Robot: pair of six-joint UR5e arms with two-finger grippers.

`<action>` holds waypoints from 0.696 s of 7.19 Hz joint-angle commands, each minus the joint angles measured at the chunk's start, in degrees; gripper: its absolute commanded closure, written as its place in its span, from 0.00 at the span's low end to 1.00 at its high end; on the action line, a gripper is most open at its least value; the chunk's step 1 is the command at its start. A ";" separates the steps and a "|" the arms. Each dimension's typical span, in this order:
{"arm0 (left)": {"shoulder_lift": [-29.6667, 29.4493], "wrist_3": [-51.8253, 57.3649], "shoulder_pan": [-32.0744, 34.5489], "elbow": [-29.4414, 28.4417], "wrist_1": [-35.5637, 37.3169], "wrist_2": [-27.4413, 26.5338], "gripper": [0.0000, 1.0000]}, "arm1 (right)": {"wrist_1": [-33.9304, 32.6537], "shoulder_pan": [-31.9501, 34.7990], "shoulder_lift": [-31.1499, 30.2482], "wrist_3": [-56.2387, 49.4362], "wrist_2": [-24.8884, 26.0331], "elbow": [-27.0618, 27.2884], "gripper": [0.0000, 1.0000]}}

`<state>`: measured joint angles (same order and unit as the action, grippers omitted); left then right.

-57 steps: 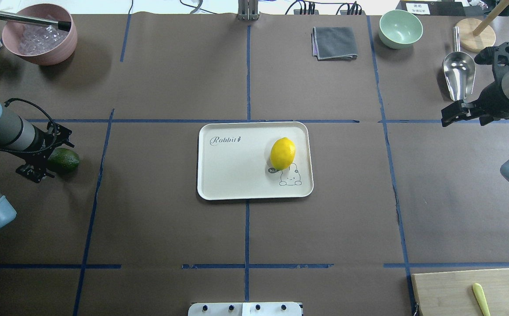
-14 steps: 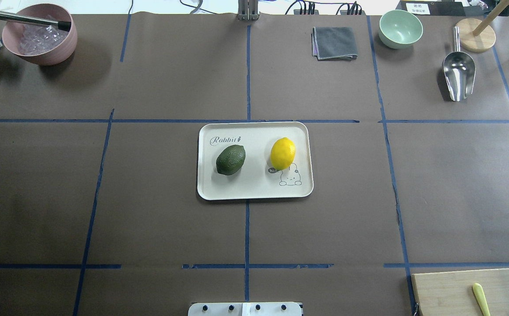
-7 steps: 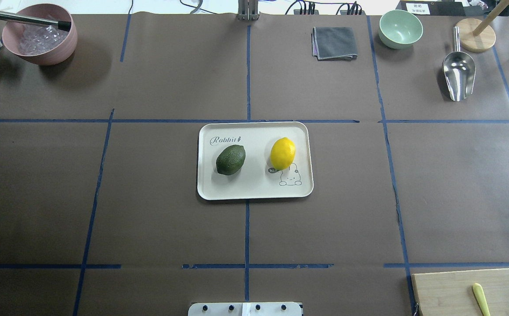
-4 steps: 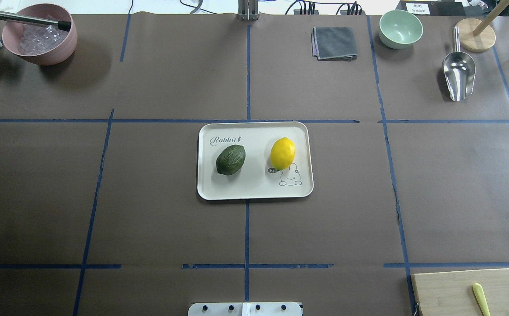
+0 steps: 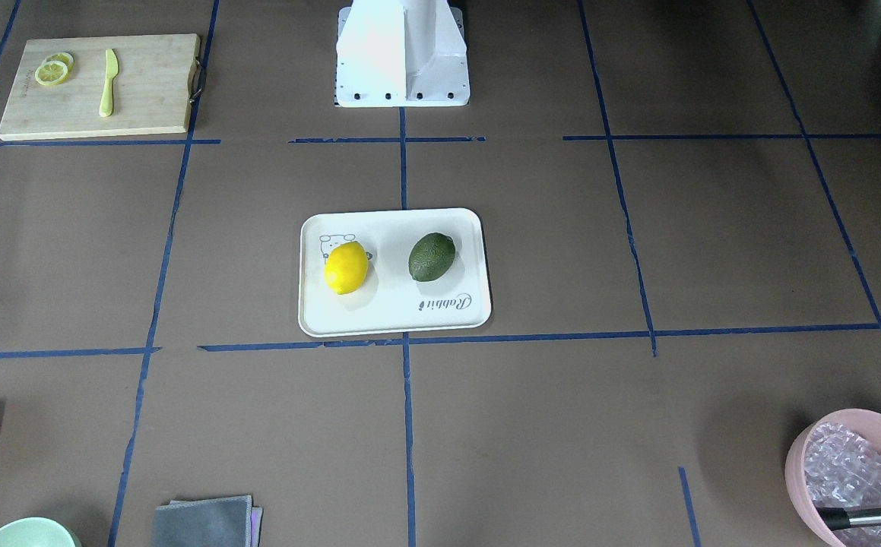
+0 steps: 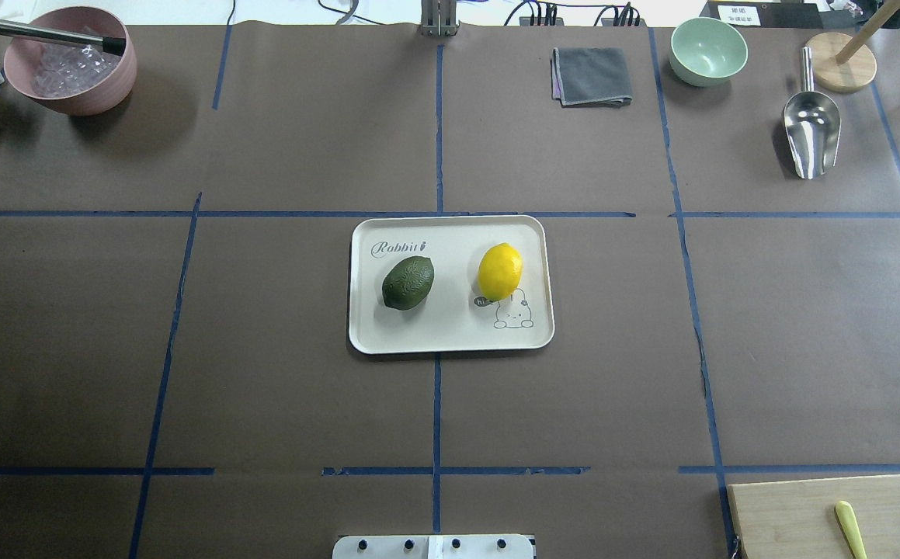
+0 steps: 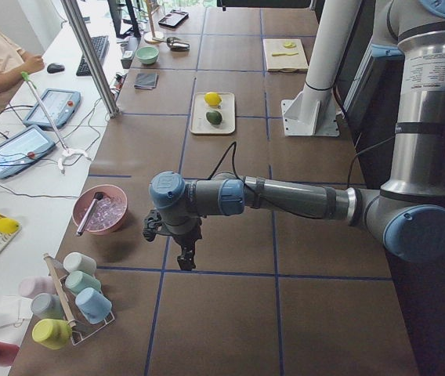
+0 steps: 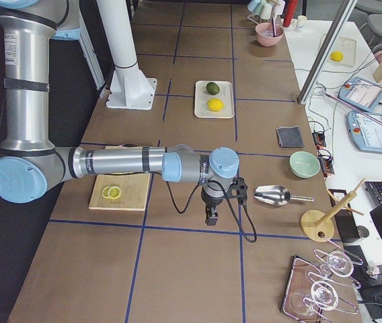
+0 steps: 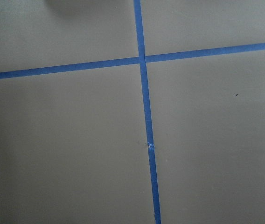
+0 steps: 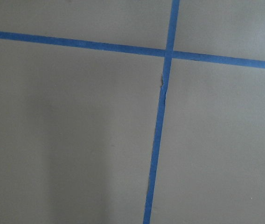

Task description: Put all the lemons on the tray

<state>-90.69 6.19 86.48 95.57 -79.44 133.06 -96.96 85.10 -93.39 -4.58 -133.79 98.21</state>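
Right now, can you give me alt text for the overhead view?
The green lemon and yellow lemon lie apart on the tray, centre frame. No arm shows. A pink bowl, cloth, green bowl and scoop line the far edge.

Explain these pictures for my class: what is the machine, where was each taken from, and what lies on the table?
This is a robot with two arms at a table covered in brown paper. Two pictures look down on it: one from behind the robot, one facing it. Two are taken from the table's ends and show the arms; the left hand and the right hand hang above the paper, and both are open. The last two come from wrist cameras and show only paper and blue tape. In the middle, a tray holds a yellow lemon and a green lemon, side by side, not touching. Elsewhere: a cutting board with lemon slices and a yellow knife, a pink bowl, a green bowl, a metal scoop, a grey cloth.
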 commanded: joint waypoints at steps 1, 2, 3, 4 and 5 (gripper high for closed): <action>0.08 -0.13 0.00 0.14 -0.37 0.09 0.00 | -1.38 0.50 0.31 -0.96 -0.16 1.27 0.00; 0.08 -0.13 -0.09 -0.12 -0.28 0.01 0.00 | -2.17 0.50 0.75 -0.96 0.02 1.28 0.00; 0.25 -0.13 0.00 0.14 -0.02 0.18 0.00 | -2.18 0.50 0.75 -0.87 0.20 1.19 0.00; 1.82 -0.48 0.00 0.05 -0.37 0.27 0.00 | -2.09 0.50 0.84 -0.52 0.28 1.19 0.00; 2.01 -0.57 0.26 -0.04 -0.11 1.14 0.00 | -2.17 0.50 1.10 -0.34 0.02 1.54 0.00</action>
<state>-89.33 5.80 86.56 95.61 -79.65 133.51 -99.06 85.60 -92.53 -5.18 -133.63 99.50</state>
